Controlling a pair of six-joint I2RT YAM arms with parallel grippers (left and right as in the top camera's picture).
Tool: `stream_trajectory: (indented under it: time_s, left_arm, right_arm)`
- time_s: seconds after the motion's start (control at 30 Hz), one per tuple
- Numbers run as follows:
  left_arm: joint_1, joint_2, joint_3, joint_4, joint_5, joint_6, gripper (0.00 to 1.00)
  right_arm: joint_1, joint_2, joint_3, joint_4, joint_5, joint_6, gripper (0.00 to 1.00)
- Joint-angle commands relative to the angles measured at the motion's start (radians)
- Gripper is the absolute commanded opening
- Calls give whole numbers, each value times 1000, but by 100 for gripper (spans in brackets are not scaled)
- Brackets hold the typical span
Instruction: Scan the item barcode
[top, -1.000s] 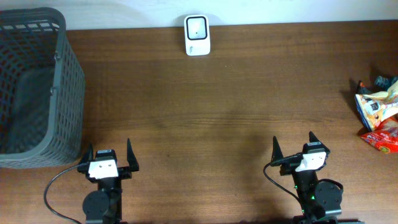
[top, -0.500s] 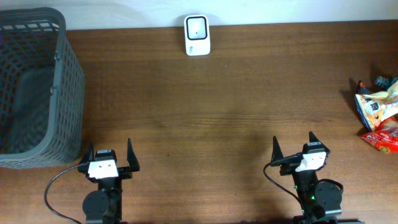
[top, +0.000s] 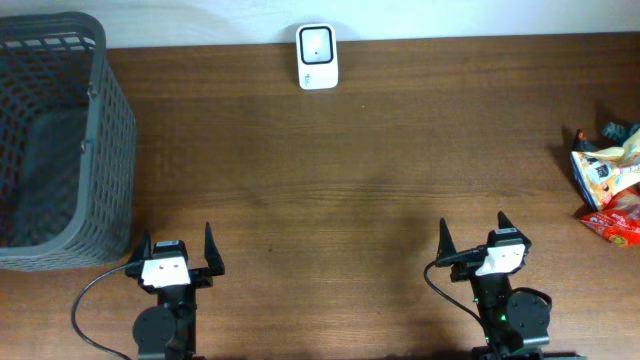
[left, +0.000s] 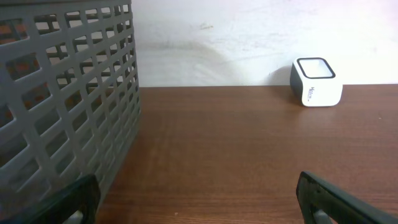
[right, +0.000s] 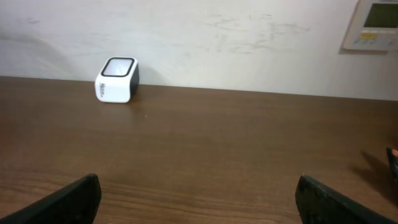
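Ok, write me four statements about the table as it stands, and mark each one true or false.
1. The barcode scanner stands at the far edge of the table, by the wall. True.
2. The left end effector is shut on a snack pack. False: the left end effector is open and holds nothing. The snack packs lie at the table's right edge.
3. The grey mesh basket sits at the left side of the table. True.
4. The right end effector is touching the scanner. False: the right end effector is open at the near edge, well apart from the scanner.
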Motion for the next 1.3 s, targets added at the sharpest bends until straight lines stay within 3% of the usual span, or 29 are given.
stream_trajectory:
  time_s: [0.0, 1.27]
  left_arm:
    - [5, -8, -6, 2, 6, -11, 99]
    - [5, -8, -6, 2, 6, -11, 99]
  right_arm:
    - [2, -7, -9, -4, 36, -17, 98]
    - [-23, -6, -9, -3, 24, -22, 98]
